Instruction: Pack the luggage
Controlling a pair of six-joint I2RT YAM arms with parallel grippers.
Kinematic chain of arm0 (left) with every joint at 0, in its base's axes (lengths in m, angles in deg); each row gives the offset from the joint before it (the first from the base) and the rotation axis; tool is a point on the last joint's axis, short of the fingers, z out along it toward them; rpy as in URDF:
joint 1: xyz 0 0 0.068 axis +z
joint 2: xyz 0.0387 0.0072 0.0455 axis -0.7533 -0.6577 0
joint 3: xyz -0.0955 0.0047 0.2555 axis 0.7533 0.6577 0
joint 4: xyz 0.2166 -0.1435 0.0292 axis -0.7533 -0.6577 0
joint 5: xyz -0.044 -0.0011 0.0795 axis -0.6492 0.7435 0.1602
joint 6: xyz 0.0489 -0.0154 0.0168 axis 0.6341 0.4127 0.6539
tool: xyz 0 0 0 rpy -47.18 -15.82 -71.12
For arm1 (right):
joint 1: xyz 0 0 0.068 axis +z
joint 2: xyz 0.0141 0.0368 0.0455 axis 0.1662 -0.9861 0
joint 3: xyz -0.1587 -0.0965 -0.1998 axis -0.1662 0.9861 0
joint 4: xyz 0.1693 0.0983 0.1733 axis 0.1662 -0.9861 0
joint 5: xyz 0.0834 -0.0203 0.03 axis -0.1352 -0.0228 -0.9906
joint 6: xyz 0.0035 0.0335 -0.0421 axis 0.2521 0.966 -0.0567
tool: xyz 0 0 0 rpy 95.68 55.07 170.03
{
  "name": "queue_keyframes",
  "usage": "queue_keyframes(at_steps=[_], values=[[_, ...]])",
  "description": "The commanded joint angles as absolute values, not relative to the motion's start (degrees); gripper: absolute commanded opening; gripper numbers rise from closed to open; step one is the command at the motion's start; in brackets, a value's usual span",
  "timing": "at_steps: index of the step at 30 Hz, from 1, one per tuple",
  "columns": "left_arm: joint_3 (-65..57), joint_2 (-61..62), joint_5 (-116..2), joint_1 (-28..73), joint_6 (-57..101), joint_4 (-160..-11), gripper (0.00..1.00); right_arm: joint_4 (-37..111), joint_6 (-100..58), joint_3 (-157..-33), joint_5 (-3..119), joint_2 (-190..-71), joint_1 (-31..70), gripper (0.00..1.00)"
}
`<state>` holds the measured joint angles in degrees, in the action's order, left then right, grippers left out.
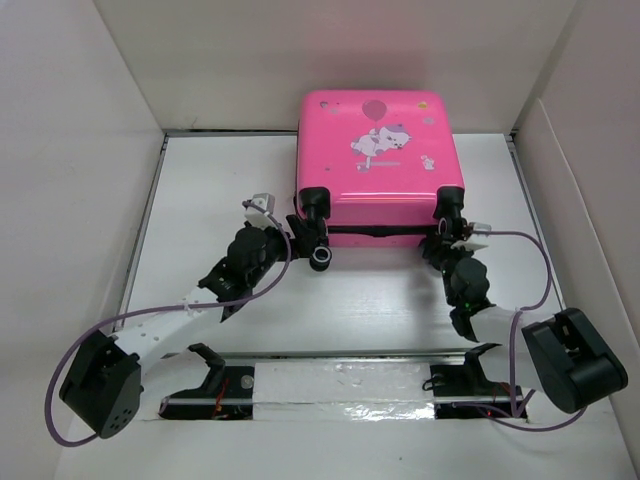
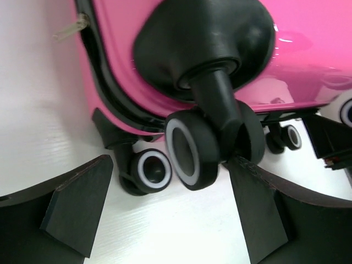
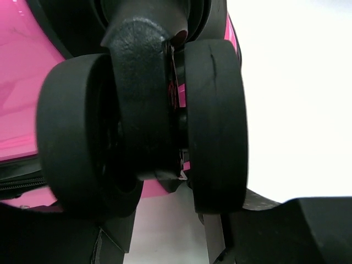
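The luggage (image 1: 378, 160) is a glossy hot-pink hard-shell suitcase with a white cartoon animal and balloon print. It lies flat and closed at the back of the table, its black wheels facing me. My left gripper (image 1: 305, 240) is open at its near-left corner. In the left wrist view (image 2: 171, 165) the fingers straddle a black double wheel (image 2: 203, 146), and the right finger (image 2: 258, 209) is at or against it. My right gripper (image 1: 447, 240) is partly closed at the near-right corner. In the right wrist view (image 3: 165, 228) another double wheel (image 3: 143, 126) fills the frame just above the jaws.
White walls (image 1: 80, 150) box in the table on the left, back and right. A silver taped strip with black brackets (image 1: 350, 385) runs across the near edge. The suitcase's dark zip seam (image 2: 110, 88) and a pale zip pull (image 2: 71, 26) show by the left wheel.
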<state>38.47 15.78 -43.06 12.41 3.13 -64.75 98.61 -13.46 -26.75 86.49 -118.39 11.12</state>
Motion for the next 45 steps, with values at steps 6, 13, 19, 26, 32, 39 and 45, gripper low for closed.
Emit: queue_keyframes(at_steps=[6,13,19,26,32,39,45], values=[[32.5,7.4,-55.1,12.7,5.1,-53.9,0.65,106.8,-16.6,-25.3,87.3,-118.0,21.9,0.00],[29.7,2.5,-57.0,11.4,4.5,-51.2,0.33,104.9,-18.1,-25.2,84.1,-114.3,25.4,0.00],[28.2,1.0,-58.7,10.7,4.0,-49.8,0.17,99.3,-18.7,-31.8,80.2,-115.8,29.8,0.00],[28.1,2.4,-58.0,10.7,3.6,-51.2,0.11,93.5,-18.6,-36.2,87.5,-117.2,36.7,0.00],[29.4,4.5,-58.8,10.7,3.0,-52.3,0.30,74.1,-14.0,-31.9,87.9,-100.9,21.2,0.03],[31.7,7.1,-57.8,10.7,3.3,-53.4,0.56,62.6,-12.7,-31.3,83.4,-92.7,7.6,0.46],[32.5,9.0,-58.4,10.7,4.2,-53.7,0.57,61.1,-12.0,-32.7,83.3,-96.8,3.3,0.50]])
